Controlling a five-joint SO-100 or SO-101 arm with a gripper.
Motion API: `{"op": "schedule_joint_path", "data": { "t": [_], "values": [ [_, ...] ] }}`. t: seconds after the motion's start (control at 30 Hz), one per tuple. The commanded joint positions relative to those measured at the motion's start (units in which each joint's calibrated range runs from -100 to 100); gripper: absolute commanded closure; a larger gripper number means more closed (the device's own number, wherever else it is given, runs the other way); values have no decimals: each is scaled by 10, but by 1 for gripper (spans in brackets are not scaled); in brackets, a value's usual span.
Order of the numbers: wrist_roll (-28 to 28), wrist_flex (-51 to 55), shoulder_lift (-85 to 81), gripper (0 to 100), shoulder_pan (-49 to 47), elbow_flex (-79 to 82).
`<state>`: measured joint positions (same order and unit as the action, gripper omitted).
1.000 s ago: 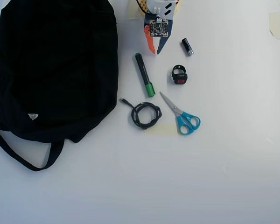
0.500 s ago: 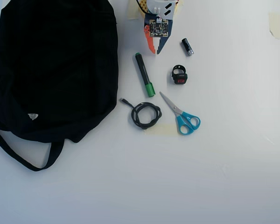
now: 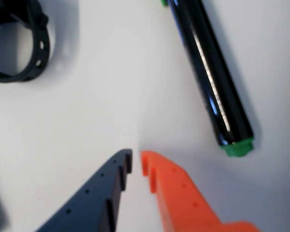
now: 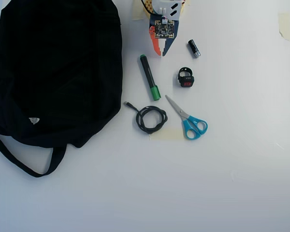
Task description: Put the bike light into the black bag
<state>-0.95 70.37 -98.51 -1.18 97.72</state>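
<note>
My jaws (image 3: 136, 161) nearly closed, a thin slit between the tips, holding nothing, low over bare bench (image 4: 222, 183). Black marker (image 4: 149, 77) just beside them. Bike light (image 4: 185, 78) lies apart on the bench, right of the marker in overhead view. Black bag (image 4: 58, 67) far left.

A plain white tabletop (image 4: 241, 159), brightly and evenly lit, fills both views.

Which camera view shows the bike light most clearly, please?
The overhead view: the whole bike light lies on the table, red lens and loop strap visible, right of the green marker. The wrist view shows only its black strap at the upper left corner.
</note>
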Motion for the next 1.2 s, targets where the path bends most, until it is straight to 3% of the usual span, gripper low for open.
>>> {"op": "schedule_joint_path", "data": {
  "t": [0.0,1.17],
  "values": [
    [-2,25,-7,98,-2,16],
    [-1,25,-7,98,-6,16]
  ]
}}
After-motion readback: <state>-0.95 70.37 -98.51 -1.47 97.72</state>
